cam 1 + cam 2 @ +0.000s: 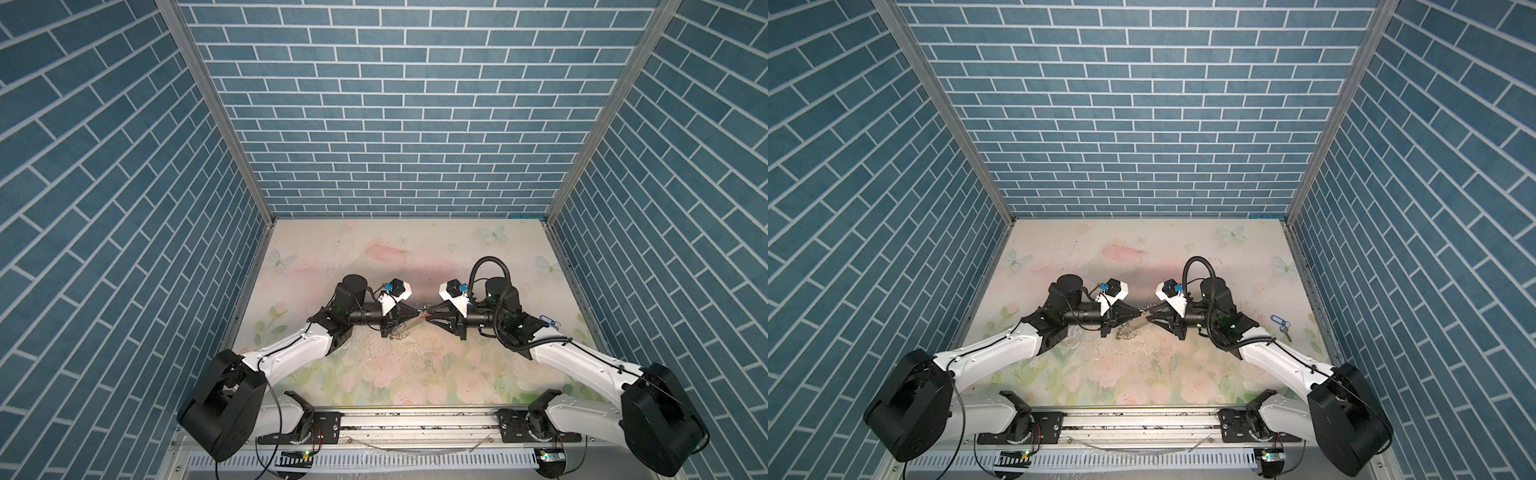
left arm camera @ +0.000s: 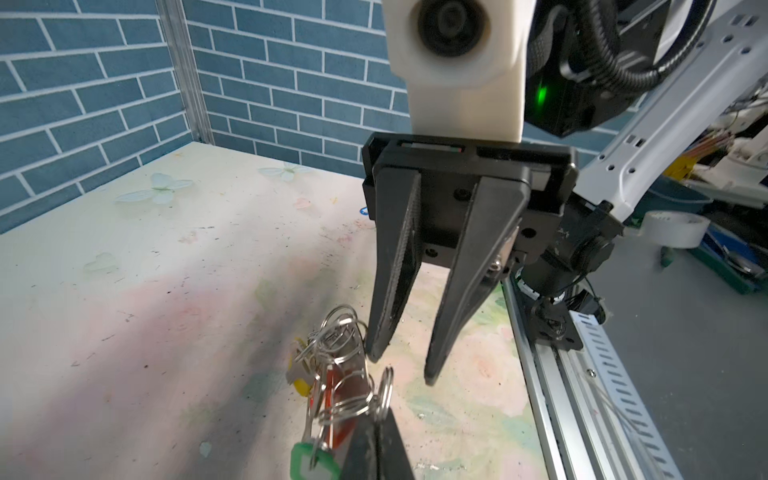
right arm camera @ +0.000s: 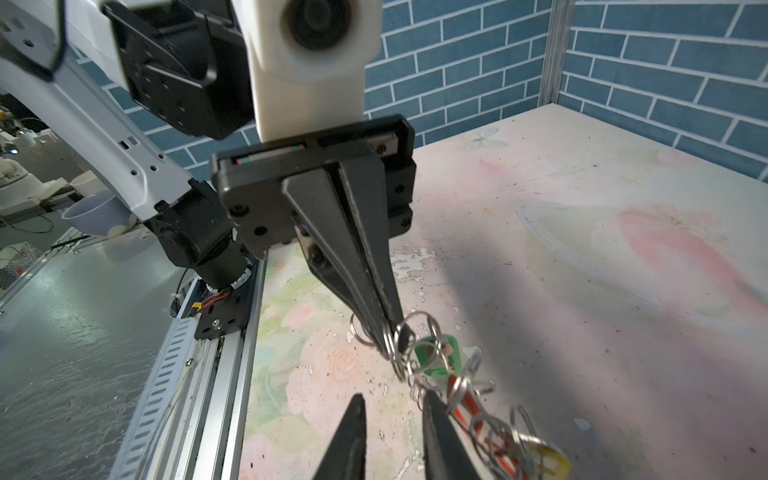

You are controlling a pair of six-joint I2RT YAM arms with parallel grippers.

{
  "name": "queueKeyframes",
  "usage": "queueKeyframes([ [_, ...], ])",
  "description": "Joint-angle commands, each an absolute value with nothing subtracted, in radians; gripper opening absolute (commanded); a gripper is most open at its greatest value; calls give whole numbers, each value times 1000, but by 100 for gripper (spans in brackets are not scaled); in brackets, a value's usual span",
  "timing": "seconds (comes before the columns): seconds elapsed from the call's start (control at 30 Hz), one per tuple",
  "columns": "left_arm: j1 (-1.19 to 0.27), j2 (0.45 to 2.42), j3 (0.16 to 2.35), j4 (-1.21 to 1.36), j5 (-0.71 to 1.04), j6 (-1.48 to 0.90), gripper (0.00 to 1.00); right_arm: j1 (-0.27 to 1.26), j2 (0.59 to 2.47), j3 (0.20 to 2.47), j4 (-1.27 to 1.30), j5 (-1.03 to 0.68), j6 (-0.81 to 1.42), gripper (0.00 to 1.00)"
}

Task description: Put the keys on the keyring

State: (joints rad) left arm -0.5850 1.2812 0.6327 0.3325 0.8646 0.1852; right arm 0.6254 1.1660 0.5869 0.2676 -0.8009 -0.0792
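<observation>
**Spotter:** Start close in. Your left claw [image 3: 388, 338] is pressed together on one of the small rings of the keyring [image 3: 415, 384], over the middle of the tabletop [image 1: 374, 374].

**Second:** And the keys already on it?

**Spotter:** They trail from that pinch in a string: a green tag [image 3: 436, 357], then a red one [image 2: 332, 395], then a yellow one [image 2: 301, 386]. The string's long axis runs away from your left claw and past your right claw [image 2: 402, 369]. I can't tell whether its low end touches the tabletop.

**Second:** Is the right claw holding any of it?

**Spotter:** No. Its jaws are spread with nothing between them. The string lies against the outer side of one finger [image 3: 440, 432], not in the gap.

**Second:** Anything loose?

**Spotter:** One blue-tagged key [image 1: 1278, 321] lies flat near the right edge of the tabletop, beyond your right arm and well apart from the claws. Its tag end points toward the back and its metal end toward the front. Your right arm is much the nearer one. I'd judge the coming move needs that claw to stay at the middle and close on the keyring held by your left claw.
</observation>
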Motion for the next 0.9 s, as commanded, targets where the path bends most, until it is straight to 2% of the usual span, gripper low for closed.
queueKeyframes([
  [0.0, -588, 1279, 683, 119, 849, 319, 0, 622, 1121, 628, 139, -780, -189, 25],
  [0.23, -591, 1288, 724, 74, 869, 335, 0, 637, 1117, 648, 157, -822, -183, 18],
  [0.87, -607, 1310, 745, 43, 928, 338, 0, 702, 1193, 685, 141, -785, -216, 18],
])
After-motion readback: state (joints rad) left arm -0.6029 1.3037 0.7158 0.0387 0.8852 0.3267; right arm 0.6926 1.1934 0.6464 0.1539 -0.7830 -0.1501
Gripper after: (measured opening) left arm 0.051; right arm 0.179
